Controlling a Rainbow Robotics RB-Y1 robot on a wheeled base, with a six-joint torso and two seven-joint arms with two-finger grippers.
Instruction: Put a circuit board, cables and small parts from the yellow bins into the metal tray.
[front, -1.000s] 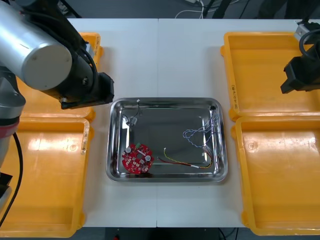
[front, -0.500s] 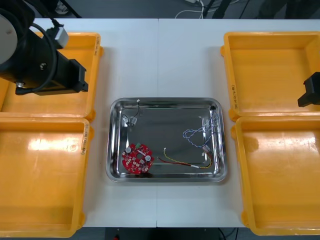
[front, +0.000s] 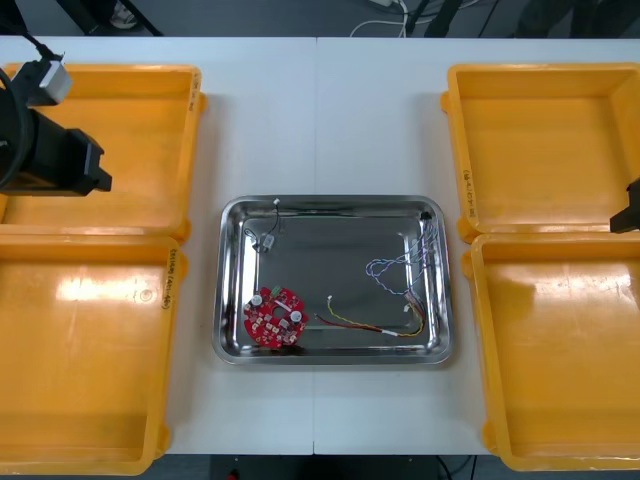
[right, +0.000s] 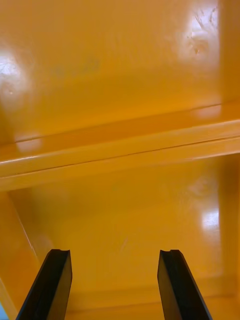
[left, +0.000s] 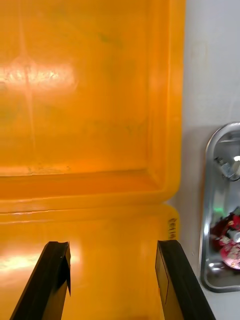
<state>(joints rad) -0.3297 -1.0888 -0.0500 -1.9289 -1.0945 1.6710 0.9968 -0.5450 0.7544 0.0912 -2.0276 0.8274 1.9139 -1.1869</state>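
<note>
Metal tray (front: 330, 203), carrying red circuit board (front: 274, 317), twisted blue and white cable (front: 398, 266) and red and yellow cable (front: 366, 325): lies right of the left gripper (left: 112, 245), past the yellow bin (left: 167, 100) wall; left gripper wide, empty; right gripper (right: 115, 252) likewise over the right-hand bins (right: 120, 75), tray to its left.

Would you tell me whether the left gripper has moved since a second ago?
Yes. The left gripper has drawn back leftward, away from the metal tray, and now hangs open over the left yellow bins.
</note>
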